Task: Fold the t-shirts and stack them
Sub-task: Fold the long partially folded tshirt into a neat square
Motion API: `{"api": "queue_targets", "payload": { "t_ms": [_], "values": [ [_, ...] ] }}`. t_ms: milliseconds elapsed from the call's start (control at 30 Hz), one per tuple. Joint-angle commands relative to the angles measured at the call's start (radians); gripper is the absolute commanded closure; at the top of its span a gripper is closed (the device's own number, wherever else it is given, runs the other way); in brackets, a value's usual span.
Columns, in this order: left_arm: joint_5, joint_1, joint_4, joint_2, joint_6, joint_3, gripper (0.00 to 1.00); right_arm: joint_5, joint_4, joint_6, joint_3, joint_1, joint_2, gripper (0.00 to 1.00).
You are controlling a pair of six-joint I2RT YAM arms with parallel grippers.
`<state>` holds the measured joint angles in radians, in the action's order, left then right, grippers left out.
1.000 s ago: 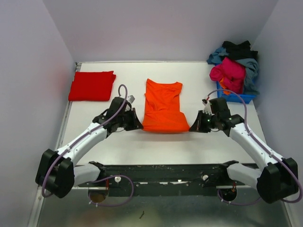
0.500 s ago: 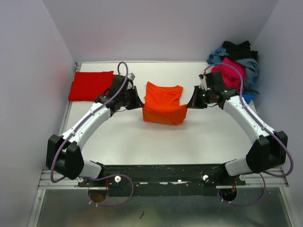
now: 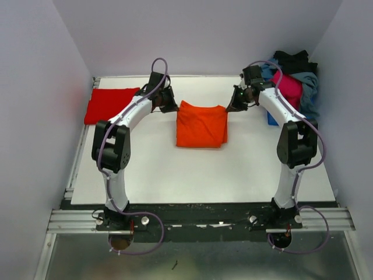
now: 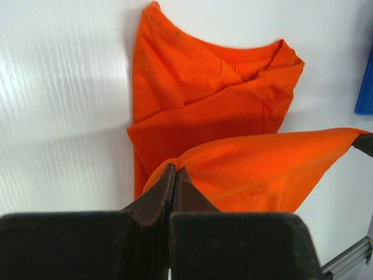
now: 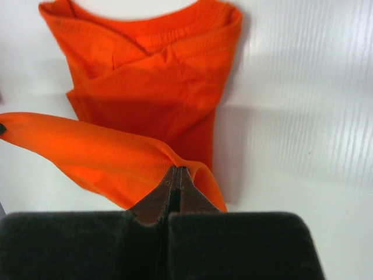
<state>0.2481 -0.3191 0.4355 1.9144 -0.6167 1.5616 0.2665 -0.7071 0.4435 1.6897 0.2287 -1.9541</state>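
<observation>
The orange t-shirt (image 3: 201,125) lies folded over on the white table, its collar end at the far side. My left gripper (image 3: 173,107) is shut on its lifted hem corner at the far left. My right gripper (image 3: 230,107) is shut on the opposite corner at the far right. The lifted hem stretches between them above the collar end. The left wrist view shows the pinched cloth (image 4: 256,169) over the shirt's collar (image 4: 250,58); the right wrist view shows the same fold (image 5: 105,151). A folded red t-shirt (image 3: 112,105) lies at the far left.
A blue bin (image 3: 273,116) at the far right holds a heap of pink (image 3: 287,87), grey-blue (image 3: 309,87) and black (image 3: 291,58) shirts. White walls close in the table on three sides. The arms' base rail (image 3: 198,216) runs along the near edge.
Both grippers have carried the orange shirt's near hem from the near side up and over to the far collar end, halving the shirt's length.
</observation>
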Motion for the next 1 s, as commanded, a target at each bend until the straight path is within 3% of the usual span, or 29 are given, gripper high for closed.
{"api": "queue_targets", "payload": {
  "t_ms": [0,200,233,267,300,333,367,400,533,700,833,967],
  "values": [
    [0.02,0.017,-0.011,0.107,0.015,0.144,1.0,-0.013,-0.049,-0.011,0.154,-0.04,-0.109,0.99],
    [0.049,0.034,0.029,0.282,0.015,0.331,1.0,0.025,-0.071,-0.014,0.31,-0.071,-0.253,0.99],
    [0.06,0.037,0.028,0.31,0.012,0.348,0.93,0.022,-0.087,-0.012,0.345,-0.072,-0.284,0.96],
    [0.062,0.038,0.023,0.328,0.006,0.357,0.71,0.016,-0.097,-0.012,0.373,-0.074,-0.304,0.87],
    [0.06,0.038,0.011,0.336,0.005,0.357,0.5,-0.002,-0.107,-0.008,0.387,-0.074,-0.316,0.69],
    [0.057,0.038,-0.004,0.331,0.008,0.345,0.38,-0.013,-0.107,-0.012,0.383,-0.074,-0.313,0.47],
    [0.042,0.038,-0.024,0.318,0.011,0.325,0.32,-0.029,-0.095,-0.014,0.361,-0.074,-0.29,0.3],
    [0.022,0.04,-0.047,0.28,0.014,0.296,0.29,-0.038,-0.06,-0.015,0.316,-0.074,-0.255,0.24],
    [-0.026,0.04,-0.135,0.137,0.017,0.132,0.28,-0.027,0.113,-0.019,0.035,-0.074,-0.054,0.27],
    [0.016,0.038,-0.312,-0.06,-0.061,-0.217,0.48,0.066,0.293,-0.011,-0.326,-0.065,0.148,0.59],
    [0.074,0.029,-0.417,-0.13,-0.104,-0.402,0.51,0.124,0.345,-0.014,-0.467,-0.051,0.185,0.58],
    [0.098,0.017,-0.438,-0.13,-0.114,-0.46,0.51,0.177,0.402,-0.008,-0.53,-0.048,0.178,0.57]
  ]
}}
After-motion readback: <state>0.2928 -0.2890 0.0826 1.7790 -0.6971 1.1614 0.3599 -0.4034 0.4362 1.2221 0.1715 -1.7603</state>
